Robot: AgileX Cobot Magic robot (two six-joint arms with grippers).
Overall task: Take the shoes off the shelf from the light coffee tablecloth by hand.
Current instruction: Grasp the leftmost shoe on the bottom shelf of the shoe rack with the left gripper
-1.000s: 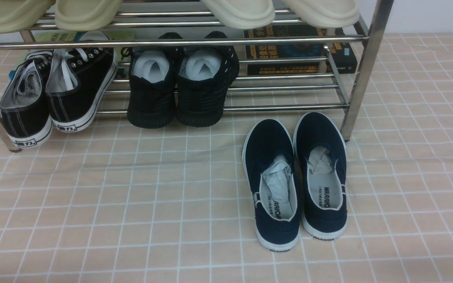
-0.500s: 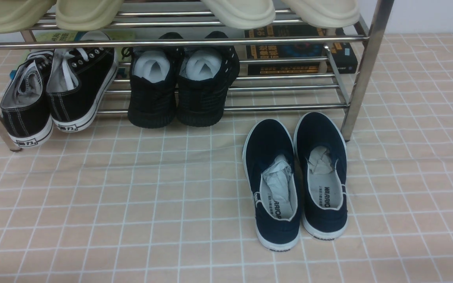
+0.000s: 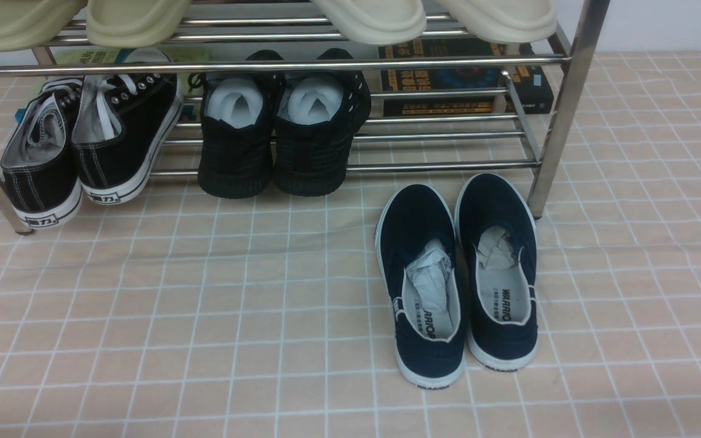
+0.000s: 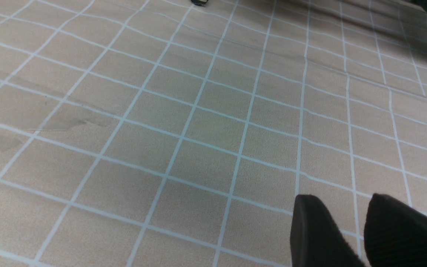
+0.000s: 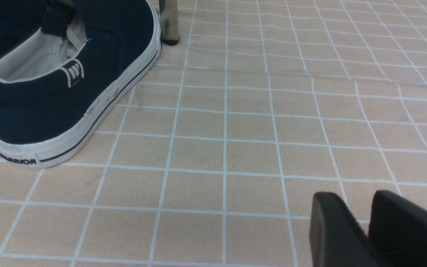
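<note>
The shoes, black canvas lace-ups with white laces and soles, stand heel-out at the left end of the shelf's (image 3: 265,64) bottom tier, one (image 3: 37,164) beside the other (image 3: 122,143). The shelf stands on the tablecloth (image 3: 204,304). Neither gripper shows in the front view. My left gripper (image 4: 341,196) hovers over bare tablecloth (image 4: 184,111), open, with nothing between its fingers. The right gripper (image 5: 354,194) is open by a narrow gap and empty, over the cloth to the side of a navy slip-on (image 5: 69,85).
All-black knit sneakers (image 3: 277,140) sit mid-tier beside the canvas pair. Navy slip-ons (image 3: 460,280) lie on the cloth in front of the shelf's right post (image 3: 554,121). Cream slippers (image 3: 369,18) rest on the upper tier, and books (image 3: 448,79) stand behind.
</note>
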